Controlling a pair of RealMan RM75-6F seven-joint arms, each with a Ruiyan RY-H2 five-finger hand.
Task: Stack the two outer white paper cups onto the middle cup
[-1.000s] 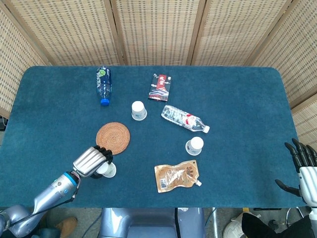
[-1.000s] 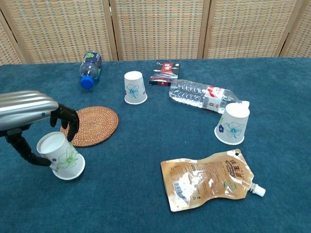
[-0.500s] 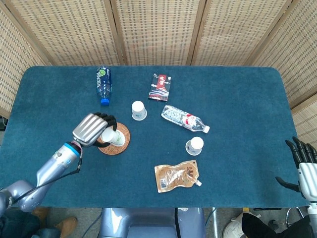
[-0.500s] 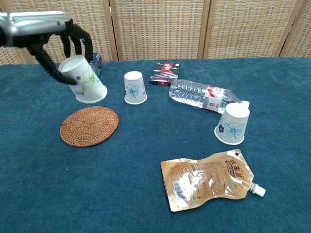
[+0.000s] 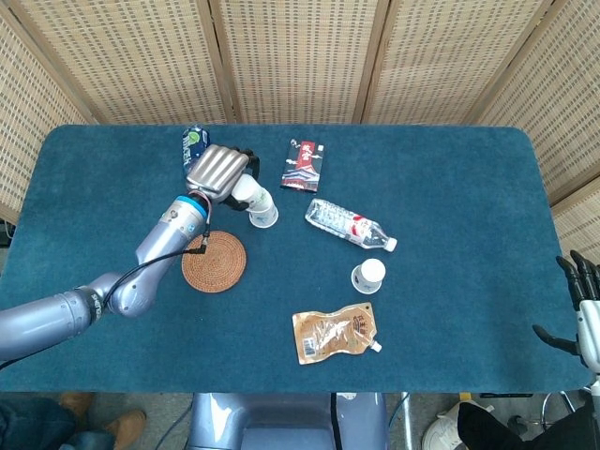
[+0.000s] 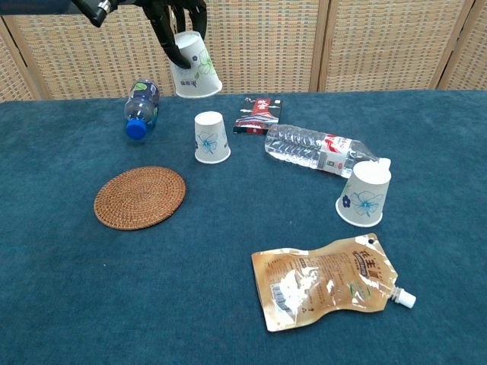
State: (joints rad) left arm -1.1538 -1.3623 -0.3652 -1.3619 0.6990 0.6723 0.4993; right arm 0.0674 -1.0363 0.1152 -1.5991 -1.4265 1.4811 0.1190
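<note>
Cup point(image 6: 195, 66) in your left hand point(image 5: 217, 171), clamped on it, has risen from bench point(image 5: 450, 187) to above middle cup point(image 6: 211, 138); lower it on. Right hand point(image 5: 583, 314) idles, fingers apart.

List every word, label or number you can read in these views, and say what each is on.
Nothing reads clearly.
Red and black packet: print too small.
Clear bottle label: blurred.
Blue-capped bottle label: blurred.
Brown pouch: white label, unreadable.
Paper cups: flower print only, no text.

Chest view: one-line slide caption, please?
Left hand holds an upturned cup above the middle cup; third cup waits.
</note>
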